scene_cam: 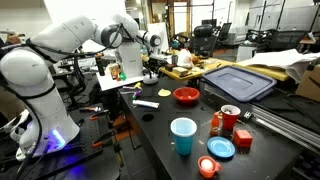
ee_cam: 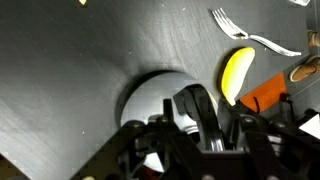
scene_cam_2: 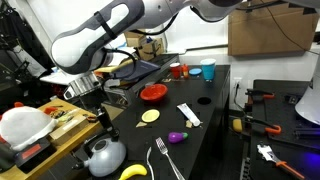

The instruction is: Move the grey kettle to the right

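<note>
here the grey kettle sits in the lower left of an exterior view, near the left edge of the black table. a banana lies just beside it at the bottom edge, and a fork lies a little further right. the gripper is down at the kettle's handle in the left middle of that frame, its fingers around it.

in the wrist view the kettle fills the lower middle, and its dark handle shows between the two fingers. the fingers stand about half open and hold nothing. the banana is at the right of that view and the fork is in the upper right.

further along the table, towards the upper middle of the exterior view, stand a red bowl, a red mug and a blue cup. a flat grey-blue lid lies in the upper right of an exterior view.
</note>
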`<state>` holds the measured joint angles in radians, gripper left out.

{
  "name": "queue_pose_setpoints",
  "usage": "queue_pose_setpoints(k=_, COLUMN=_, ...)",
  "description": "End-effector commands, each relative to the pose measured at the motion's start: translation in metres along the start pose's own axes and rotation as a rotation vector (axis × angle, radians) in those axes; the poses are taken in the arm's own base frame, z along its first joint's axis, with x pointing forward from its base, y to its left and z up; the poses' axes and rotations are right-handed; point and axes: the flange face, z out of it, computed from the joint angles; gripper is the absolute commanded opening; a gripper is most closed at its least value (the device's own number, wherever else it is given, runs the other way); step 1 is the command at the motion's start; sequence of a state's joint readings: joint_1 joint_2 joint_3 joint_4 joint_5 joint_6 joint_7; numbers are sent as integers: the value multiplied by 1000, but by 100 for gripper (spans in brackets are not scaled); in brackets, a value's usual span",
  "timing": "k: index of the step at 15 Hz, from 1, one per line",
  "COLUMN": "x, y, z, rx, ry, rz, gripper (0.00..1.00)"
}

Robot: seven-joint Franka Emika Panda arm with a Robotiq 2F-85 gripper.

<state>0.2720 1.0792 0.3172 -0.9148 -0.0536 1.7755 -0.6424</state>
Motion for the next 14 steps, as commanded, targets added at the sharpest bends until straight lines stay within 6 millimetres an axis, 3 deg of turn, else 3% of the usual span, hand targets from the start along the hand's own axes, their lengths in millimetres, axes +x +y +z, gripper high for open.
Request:
queue_pose_setpoints(k=1, x=7, y=-1, z=-5, rx=-11, ry=35, rz=41, gripper=20)
queue_pose_setpoints(k=4, x=7, y=1, z=-6, rx=-23, ry=46, rz=59, gripper=2)
queue_pose_setpoints(k=9, x=3, y=7, z=-18, rx=-39, ry=71, rz=75, gripper=5)
queue_pose_setpoints(k=14, x=-18, y=32, z=-35, rx=-76, ry=87, rz=136, gripper=5)
